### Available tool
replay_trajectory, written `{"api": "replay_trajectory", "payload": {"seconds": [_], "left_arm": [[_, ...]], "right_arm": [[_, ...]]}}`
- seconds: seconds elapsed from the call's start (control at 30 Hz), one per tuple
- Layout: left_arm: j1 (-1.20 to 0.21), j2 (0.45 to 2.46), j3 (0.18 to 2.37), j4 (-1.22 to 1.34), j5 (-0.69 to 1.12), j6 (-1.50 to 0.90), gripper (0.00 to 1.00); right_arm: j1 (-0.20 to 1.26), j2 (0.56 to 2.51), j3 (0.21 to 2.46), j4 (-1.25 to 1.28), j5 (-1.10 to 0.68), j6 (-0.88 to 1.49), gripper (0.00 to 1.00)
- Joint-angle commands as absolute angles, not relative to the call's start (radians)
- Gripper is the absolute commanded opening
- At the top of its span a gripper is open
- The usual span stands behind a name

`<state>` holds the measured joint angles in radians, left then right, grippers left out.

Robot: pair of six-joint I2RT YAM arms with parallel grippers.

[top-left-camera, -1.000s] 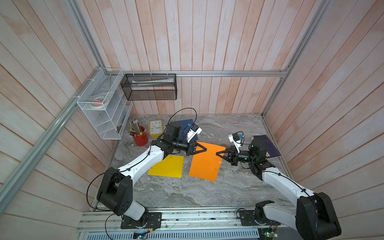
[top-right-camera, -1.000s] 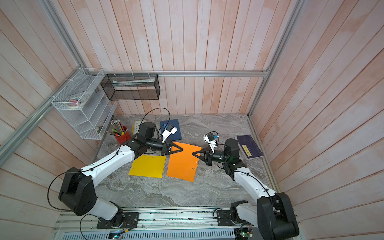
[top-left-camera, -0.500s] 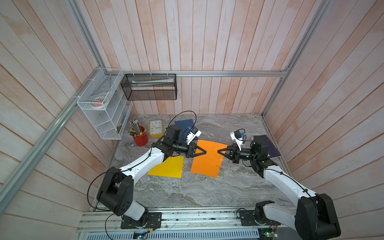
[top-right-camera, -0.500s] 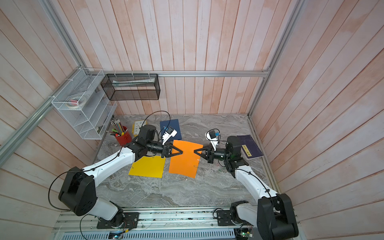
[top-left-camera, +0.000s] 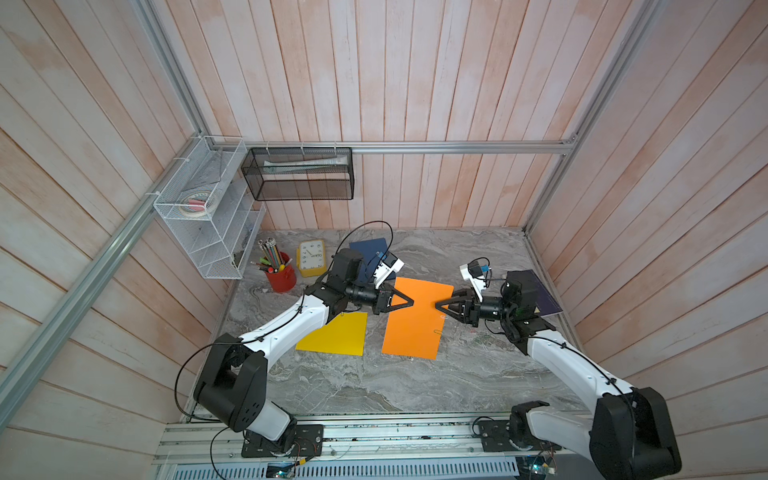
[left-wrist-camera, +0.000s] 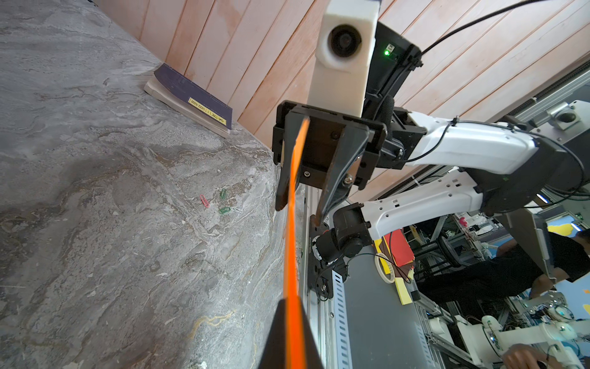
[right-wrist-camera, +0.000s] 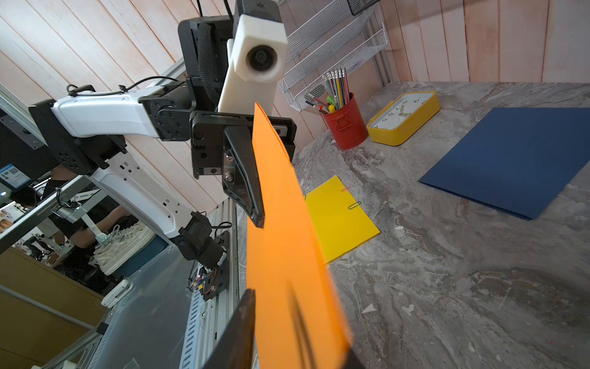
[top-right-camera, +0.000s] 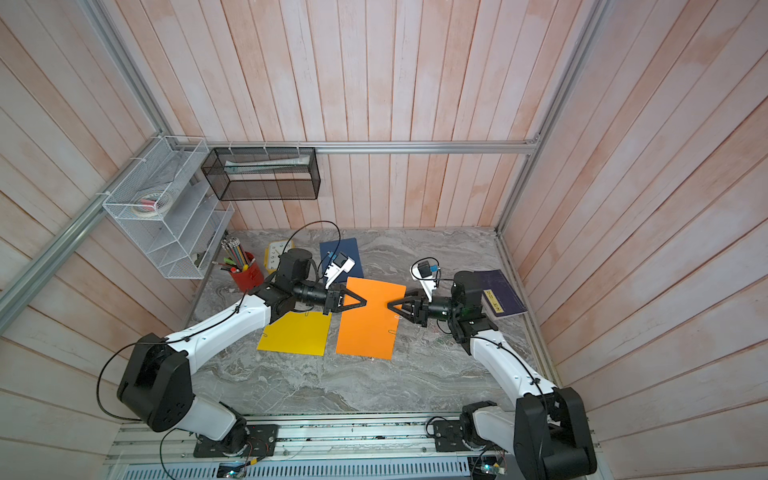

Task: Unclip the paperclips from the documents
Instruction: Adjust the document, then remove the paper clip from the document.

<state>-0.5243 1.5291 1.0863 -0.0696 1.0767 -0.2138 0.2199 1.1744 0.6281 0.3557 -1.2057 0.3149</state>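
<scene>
The orange document [top-left-camera: 415,328] is lifted off the table, and my left gripper [top-left-camera: 411,302] is shut on its edge; the left wrist view shows the sheet edge-on in that gripper [left-wrist-camera: 293,338]. My right gripper [top-left-camera: 437,305] faces it, open, its fingers [left-wrist-camera: 332,191] apart on either side of the sheet's far edge. Two silvery paperclips [top-left-camera: 443,316] sit on that edge. The yellow document [right-wrist-camera: 338,220] lies flat with a green paperclip [right-wrist-camera: 353,205] and a red one on it. The dark blue document [right-wrist-camera: 510,159] lies behind.
Several loose paperclips [left-wrist-camera: 223,204] lie on the marble under the right arm. A purple book [top-left-camera: 540,295] is at the right wall. A red pencil cup [top-left-camera: 281,276], a yellow clock [top-left-camera: 311,257] and a white wire rack [top-left-camera: 208,216] stand back left.
My right gripper was shut on the orange sheet's edge and has opened. My left gripper has closed fully on the opposite edge. The sheet has shifted only slightly.
</scene>
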Motion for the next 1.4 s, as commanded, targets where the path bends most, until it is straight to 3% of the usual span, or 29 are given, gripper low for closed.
{"api": "replay_trajectory", "payload": {"seconds": [0.0,0.7,1.03,1.37], "left_arm": [[-0.513,1.493,1.066,-0.051,1.104,-0.213,0.00],[-0.479,1.458,1.079,-0.112,1.130,-0.178,0.00],[-0.477,1.456,1.080,-0.126,1.131,-0.168,0.00],[-0.471,1.447,1.080,-0.133,1.133,-0.165,0.00]], "right_arm": [[0.215,1.164,0.637,0.299,-1.213,0.284,0.36],[0.222,1.172,0.586,0.253,-1.216,0.277,0.38],[0.223,1.164,0.587,0.261,-1.227,0.285,0.21],[0.224,1.160,0.586,0.261,-1.234,0.288,0.11]]}}
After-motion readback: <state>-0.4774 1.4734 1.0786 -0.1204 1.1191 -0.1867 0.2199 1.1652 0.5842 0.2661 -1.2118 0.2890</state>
